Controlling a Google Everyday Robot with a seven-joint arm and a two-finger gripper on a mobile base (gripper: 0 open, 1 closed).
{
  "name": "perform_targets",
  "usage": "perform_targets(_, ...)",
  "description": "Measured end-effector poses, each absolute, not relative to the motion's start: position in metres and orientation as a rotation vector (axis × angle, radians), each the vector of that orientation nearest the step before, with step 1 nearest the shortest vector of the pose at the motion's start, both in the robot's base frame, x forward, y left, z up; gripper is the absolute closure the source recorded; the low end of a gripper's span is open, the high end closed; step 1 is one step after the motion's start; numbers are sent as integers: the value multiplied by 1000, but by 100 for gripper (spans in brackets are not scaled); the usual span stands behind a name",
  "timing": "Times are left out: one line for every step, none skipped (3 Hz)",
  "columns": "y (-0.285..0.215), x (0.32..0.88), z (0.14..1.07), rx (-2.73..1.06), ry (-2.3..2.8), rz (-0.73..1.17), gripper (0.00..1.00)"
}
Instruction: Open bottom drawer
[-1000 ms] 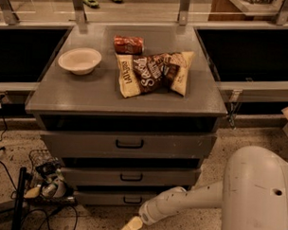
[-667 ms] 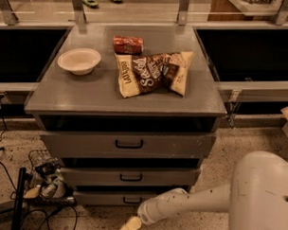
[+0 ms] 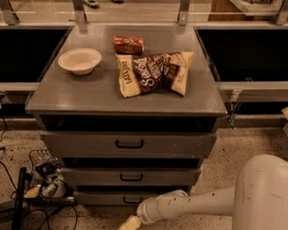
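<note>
The bottom drawer (image 3: 108, 198) is the lowest, slimmest grey front of the cabinet, with a small black loop handle (image 3: 132, 200). It stands nearly flush under the middle drawer (image 3: 130, 176). My gripper (image 3: 128, 225) is low in the camera view, just below and in front of that handle, near the floor. Its cream fingertips (image 3: 127, 226) point down-left, apart from the handle. The white arm (image 3: 193, 206) reaches in from the lower right.
The top drawer (image 3: 129, 144) has a larger black handle. On the cabinet top (image 3: 78, 93) lie a white bowl (image 3: 79, 60), a red can (image 3: 128, 44) and a snack bag (image 3: 152, 72). A wire basket with clutter and cables (image 3: 42, 179) sits on the floor at left.
The arm's bulky near part has shifted right and down a little. The gripper stays below the bottom drawer handle. The drawers have not moved.
</note>
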State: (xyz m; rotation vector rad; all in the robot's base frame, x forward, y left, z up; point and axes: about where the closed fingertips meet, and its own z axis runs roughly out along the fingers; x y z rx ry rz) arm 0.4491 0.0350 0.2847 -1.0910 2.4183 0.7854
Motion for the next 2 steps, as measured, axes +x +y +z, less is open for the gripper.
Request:
perform_targets(39, 464, 275, -1054, 2398, 773, 0)
perform_targets(49, 486, 274, -1042, 2351, 759, 0)
